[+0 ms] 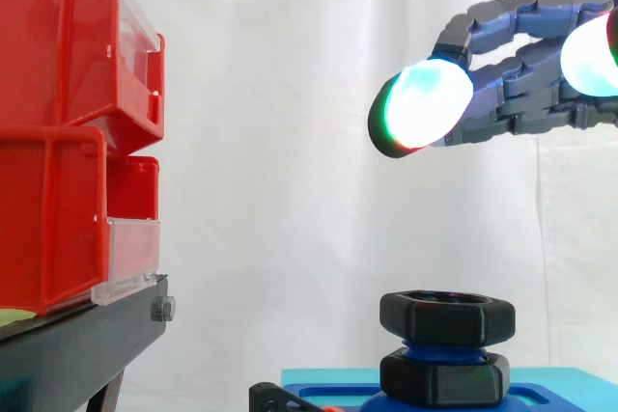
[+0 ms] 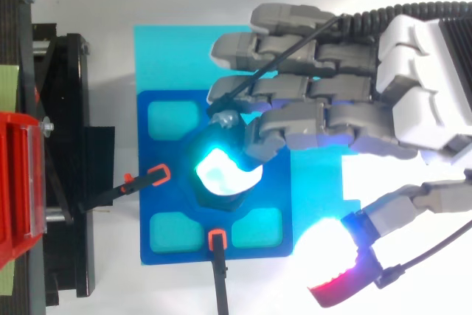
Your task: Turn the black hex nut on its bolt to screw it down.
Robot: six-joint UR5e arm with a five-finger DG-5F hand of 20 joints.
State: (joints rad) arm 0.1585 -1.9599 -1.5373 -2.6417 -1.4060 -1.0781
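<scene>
White curtain (image 1: 290, 142) behind | my hand (image 1: 512, 65) spread loose, holding nothing, above black hex nut (image 1: 446, 318) | bolt (image 1: 439, 345) stands upright

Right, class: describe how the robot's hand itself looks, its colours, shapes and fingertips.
The hand has chunky grey segmented fingers, bluish between segments, on a white ribbed shell. Its fingertips are thick rounded pads with dark rims, glowing white and cyan with green and red edges.

Bright, even light fills the white curtain (image 1: 290, 142), with hardly a shadow. The hand's (image 2: 413, 71) fingertips (image 1: 422, 103) glow hard; from above, their glare seems to wash over the black hex nut (image 1: 446, 317).
</scene>
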